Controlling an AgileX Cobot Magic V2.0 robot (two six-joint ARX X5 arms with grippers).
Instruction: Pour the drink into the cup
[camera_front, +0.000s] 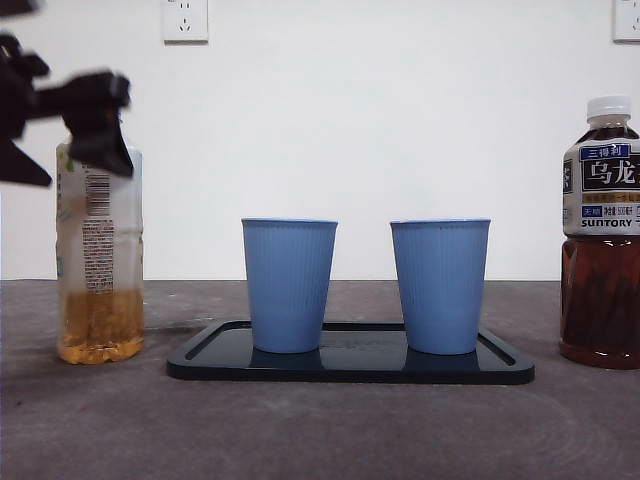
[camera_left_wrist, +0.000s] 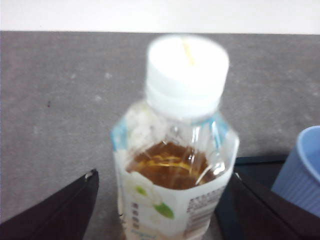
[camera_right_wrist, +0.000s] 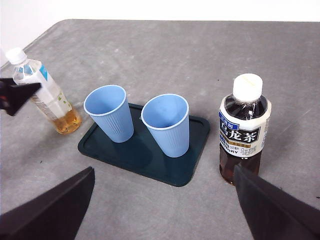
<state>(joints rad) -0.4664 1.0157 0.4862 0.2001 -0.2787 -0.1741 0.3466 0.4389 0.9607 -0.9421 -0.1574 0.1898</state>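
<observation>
A clear bottle (camera_front: 98, 260) with a white cap and amber drink low inside stands upright at the table's left; it also shows in the left wrist view (camera_left_wrist: 175, 155) and the right wrist view (camera_right_wrist: 47, 97). My left gripper (camera_front: 95, 125) is open, its jaws on either side of the bottle's upper part, not closed on it. Two blue cups (camera_front: 289, 285) (camera_front: 440, 285) stand upright and empty on a dark tray (camera_front: 350, 365). A dark Suntory tea bottle (camera_front: 602, 235), capped, stands at the right. My right gripper (camera_right_wrist: 160, 210) is open, high above the table's front.
Wall sockets (camera_front: 185, 20) are on the white wall behind. The grey table (camera_front: 320, 430) extends in front of the tray. The tray's left edge lies close to the clear bottle.
</observation>
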